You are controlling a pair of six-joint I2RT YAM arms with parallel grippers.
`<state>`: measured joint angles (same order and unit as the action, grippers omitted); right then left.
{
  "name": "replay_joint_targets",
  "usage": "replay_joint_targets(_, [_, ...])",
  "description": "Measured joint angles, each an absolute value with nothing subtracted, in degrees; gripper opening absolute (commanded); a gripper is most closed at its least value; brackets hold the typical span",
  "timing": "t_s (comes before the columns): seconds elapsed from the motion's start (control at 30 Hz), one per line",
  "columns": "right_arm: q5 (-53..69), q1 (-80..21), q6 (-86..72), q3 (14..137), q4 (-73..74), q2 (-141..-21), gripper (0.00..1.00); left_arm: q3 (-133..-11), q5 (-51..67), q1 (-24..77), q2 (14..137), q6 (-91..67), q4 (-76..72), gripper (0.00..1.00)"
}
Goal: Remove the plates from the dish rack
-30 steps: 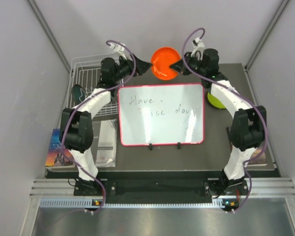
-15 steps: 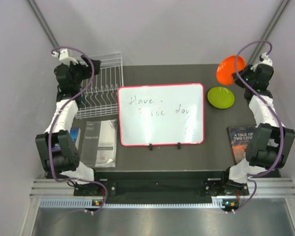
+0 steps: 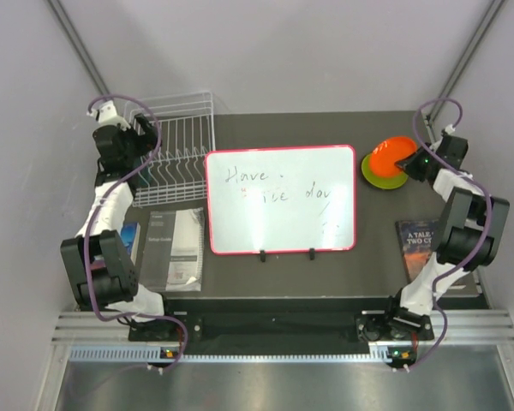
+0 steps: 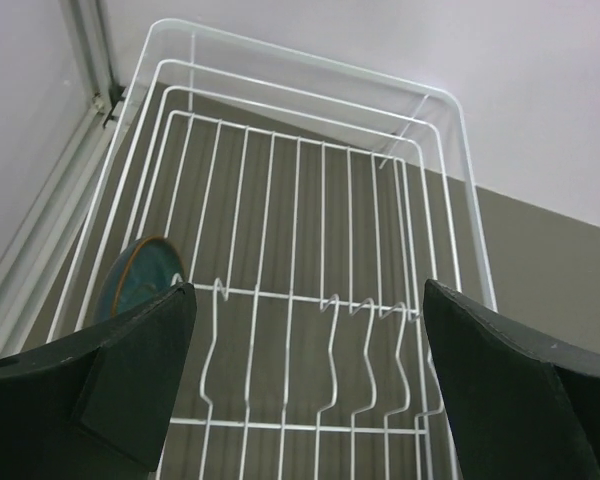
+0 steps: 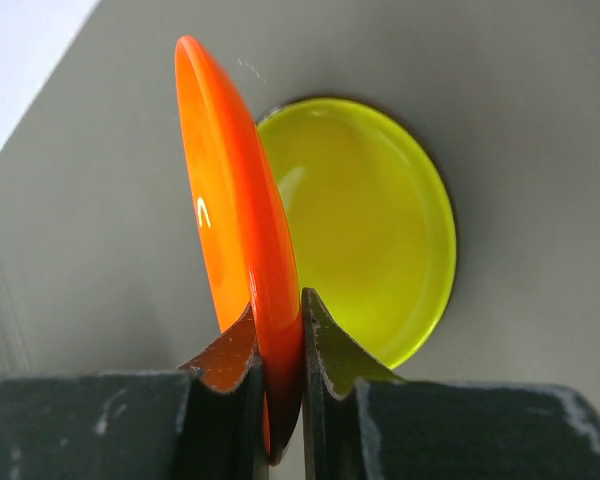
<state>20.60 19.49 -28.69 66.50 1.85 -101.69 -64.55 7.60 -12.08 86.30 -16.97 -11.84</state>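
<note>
Pink-edged whiteboard (image 3: 281,199) lies flat in the middle of the frame on the dark surface (image 3: 274,128). To its upper right, the right fingers (image 3: 407,161) are pinched shut on the rim of an orange plate (image 5: 230,200), holding it tilted on edge over a lime green plate (image 5: 370,230) that lies flat. At the upper left, the left fingers (image 3: 140,130) stand wide apart, holding nothing, above the white wire dish rack (image 4: 310,58). A teal plate (image 4: 135,280) stands at the rack's left side.
</note>
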Motion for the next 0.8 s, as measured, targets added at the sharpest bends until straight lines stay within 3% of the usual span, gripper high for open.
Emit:
replay_joint_targets(0.33, [25.5,19.42,-30.3,68.79,1.93,-108.97,0.28,-63.13,4.19,-12.4,86.3,-14.7,-10.2,0.99])
replay_joint_targets(0.5, [26.7,19.42,-30.02,69.93,1.8,-109.3,0.61,-62.7,2.39,-12.58,86.3,-13.41,-9.8,0.99])
replay_joint_targets(0.67, [26.15,19.29,-28.03,71.66,5.21,-109.3,0.7,-62.67,1.28,-12.93,86.3,-12.53,-9.15,0.99])
replay_joint_targets(0.8, [22.11,18.72,-24.77,74.13,10.92,-109.08,0.71,-62.67,-0.01,-13.04,86.3,-12.01,-8.58,0.99])
